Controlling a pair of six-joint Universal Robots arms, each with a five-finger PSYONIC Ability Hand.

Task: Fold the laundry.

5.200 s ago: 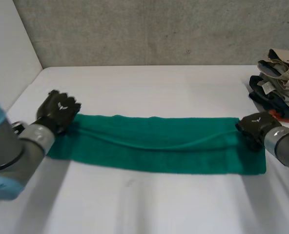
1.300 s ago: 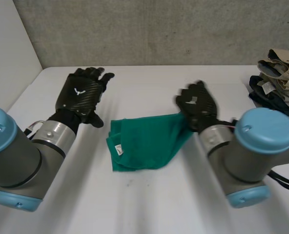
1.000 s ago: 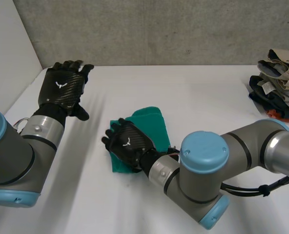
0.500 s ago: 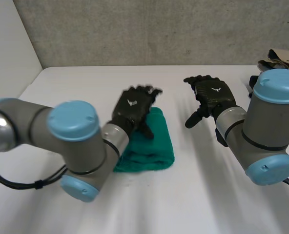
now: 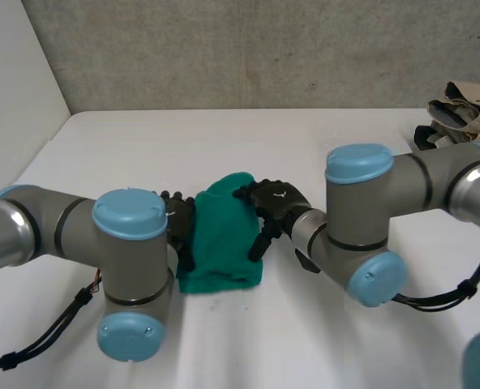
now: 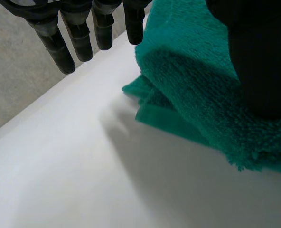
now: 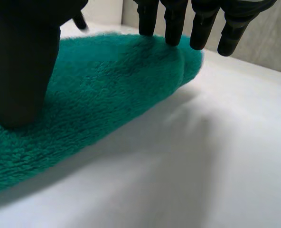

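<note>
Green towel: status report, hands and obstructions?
Left hand open, fingers straight against one side of the folded green towel. Right hand open, pressing the opposite side. Clothes pile at the table's right end, well apart.

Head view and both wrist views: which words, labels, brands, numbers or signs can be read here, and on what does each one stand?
No word or number can be read in these views.
Right hand: a small white emblem on its back, a shape and not letters.
Green towel: no label or print shows.
Pile of clothes at the far edge of the table: no tag can be read.
</note>
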